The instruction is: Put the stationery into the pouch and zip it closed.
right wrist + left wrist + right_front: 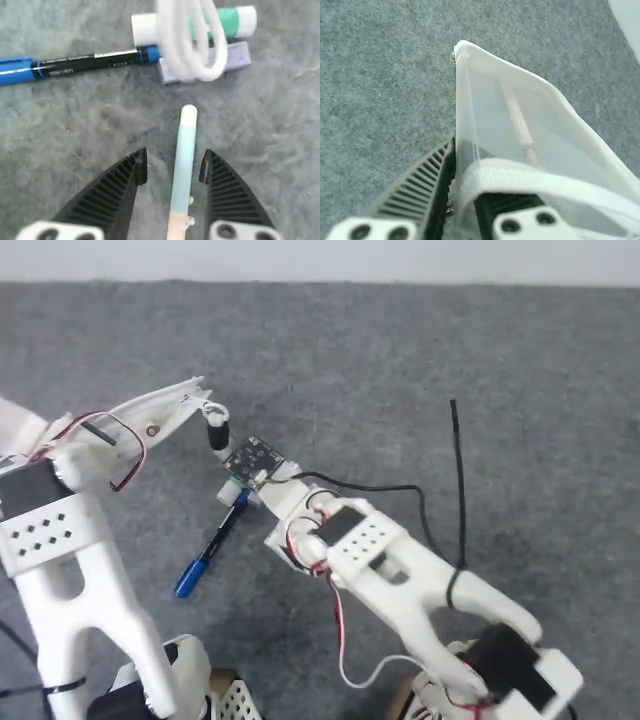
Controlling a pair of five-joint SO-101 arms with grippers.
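My left gripper point(465, 187) is shut on the edge of the translucent white pouch point(520, 125), held up off the grey carpet; a tan pencil-like stick point(520, 127) shows through its wall. In the high view the pouch point(160, 412) hangs at the left. My right gripper point(173, 165) is open low over the carpet, its fingers either side of a pale blue pen point(182, 150) without touching it. Just beyond lie a blue marker point(75, 64), a green-and-white glue stick point(235, 19) and a lilac eraser point(237, 56). The blue marker point(205, 550) also shows beside the right arm.
A loop of white cord point(192, 40) hangs in front of the glue stick and eraser. A thin black cable point(458, 480) trails over the carpet right of the right arm. The carpet point(400, 350) stretches open behind both arms.
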